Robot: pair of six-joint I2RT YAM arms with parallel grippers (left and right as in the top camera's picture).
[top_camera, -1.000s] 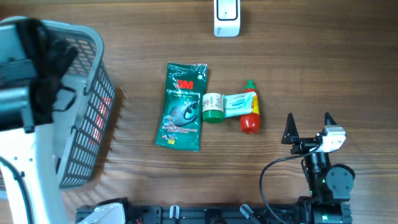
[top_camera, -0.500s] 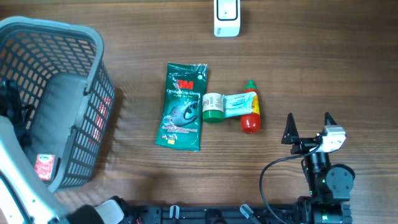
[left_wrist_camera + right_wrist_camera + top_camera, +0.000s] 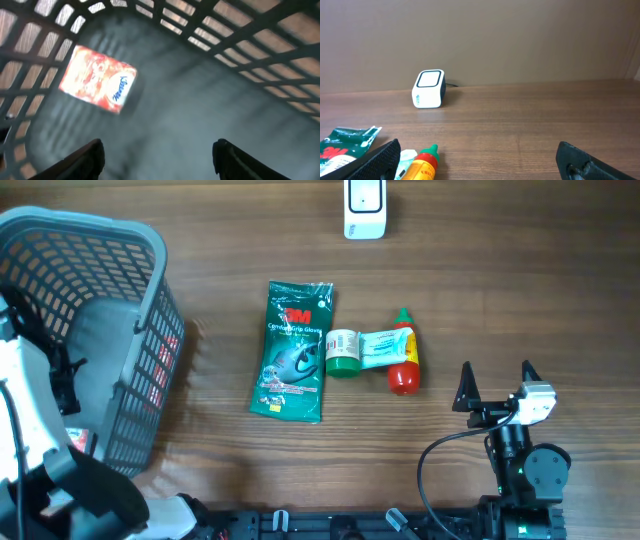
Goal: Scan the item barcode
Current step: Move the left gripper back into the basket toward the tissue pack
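I read left gripper (image 3: pixel 159 159) apart and empty above the red packet (image 3: pixel 98 80) in the basket (image 3: pixel 260 45); right gripper (image 3: pixel 497 378) apart

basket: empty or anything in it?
Not empty. One red-orange packet lies flat on the basket floor in the left wrist view; nothing else visible inside.
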